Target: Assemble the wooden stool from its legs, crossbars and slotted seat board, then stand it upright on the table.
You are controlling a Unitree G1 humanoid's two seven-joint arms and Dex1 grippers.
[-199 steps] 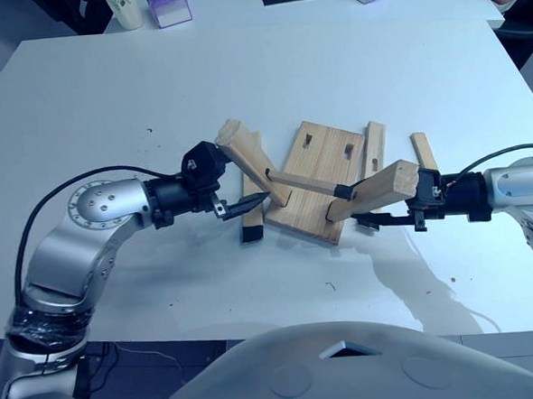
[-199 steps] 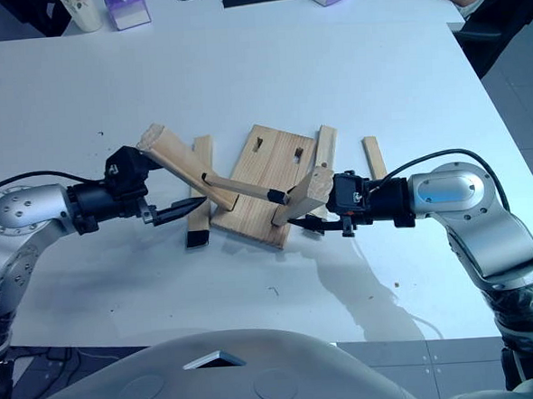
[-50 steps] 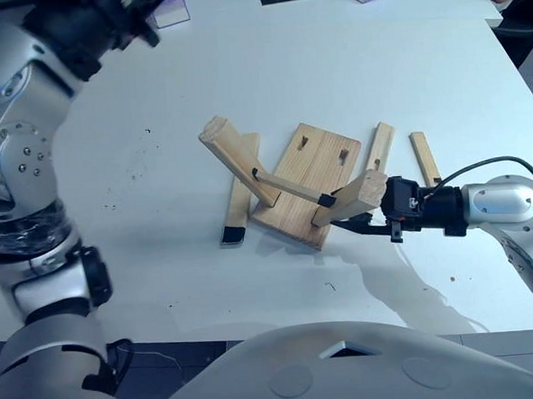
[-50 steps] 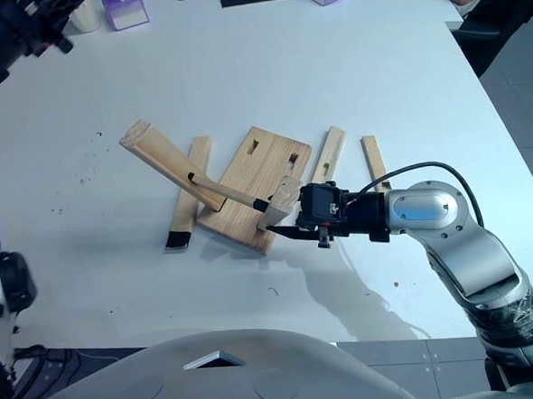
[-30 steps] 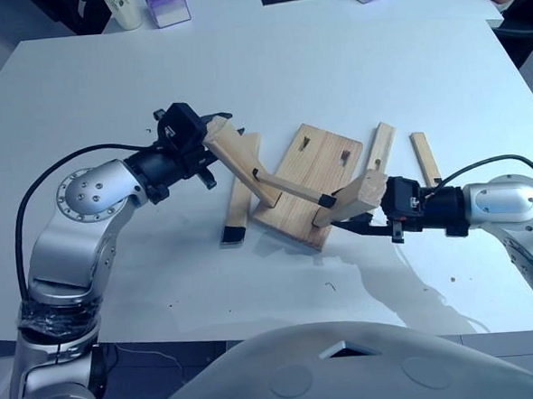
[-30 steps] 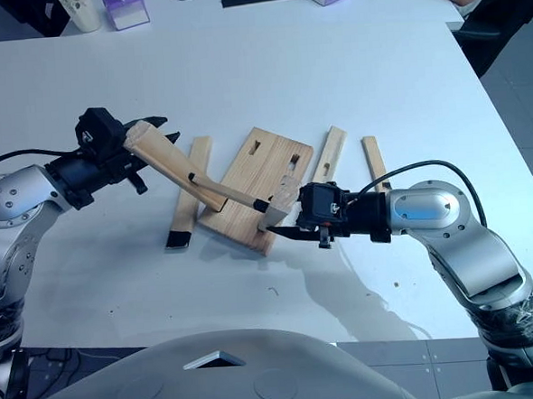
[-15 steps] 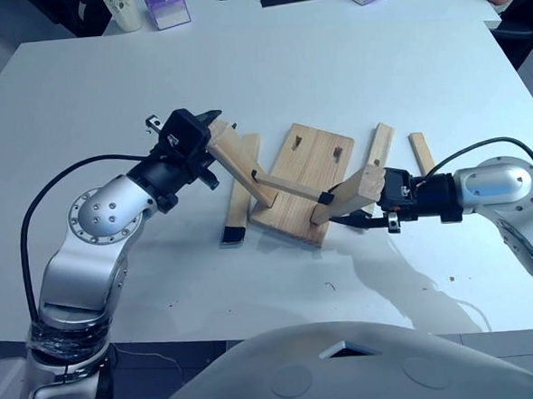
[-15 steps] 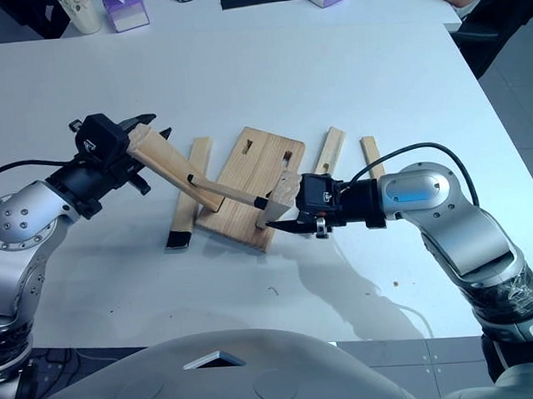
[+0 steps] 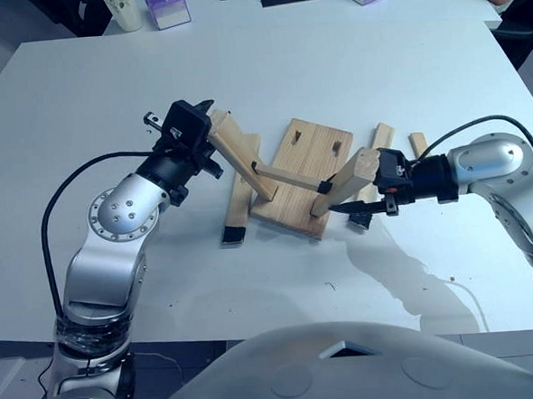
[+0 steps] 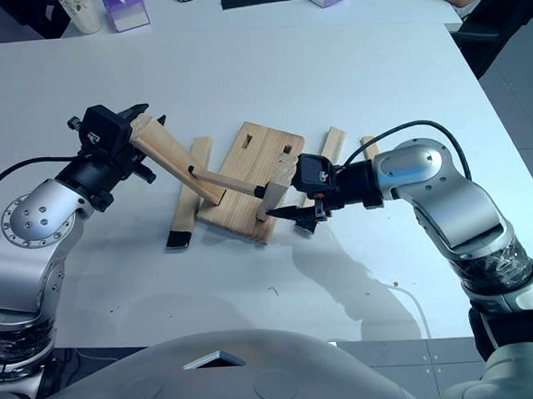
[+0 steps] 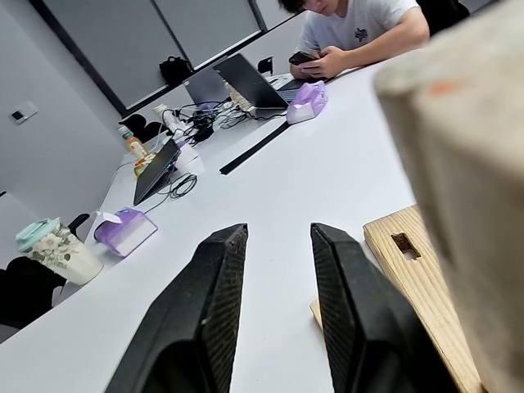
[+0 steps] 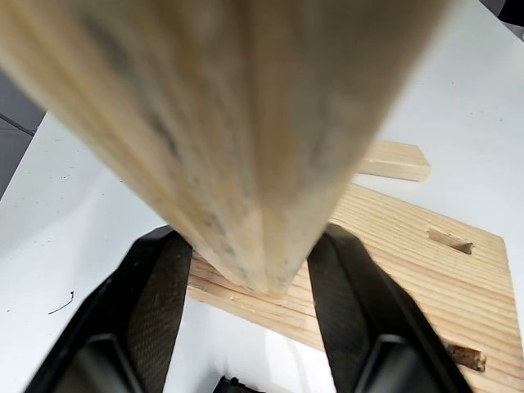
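- Your left gripper (image 11: 277, 233) has its fingers apart, holding nothing, just beside the upper end of the left leg (image 9: 235, 154).
- The crossbar (image 9: 288, 177) joins that leg to the right leg (image 9: 354, 176). This frame sits tilted over the seat board (image 9: 311, 152), which lies flat on the counter (image 9: 331, 69).
- Your right gripper (image 12: 250, 262) is clamped on the right leg.
- You are likely adjusting the frame, its legs already in the board's slots. Next, open the left gripper wider and move it away from its leg, then turn the board with the legs in its slots.
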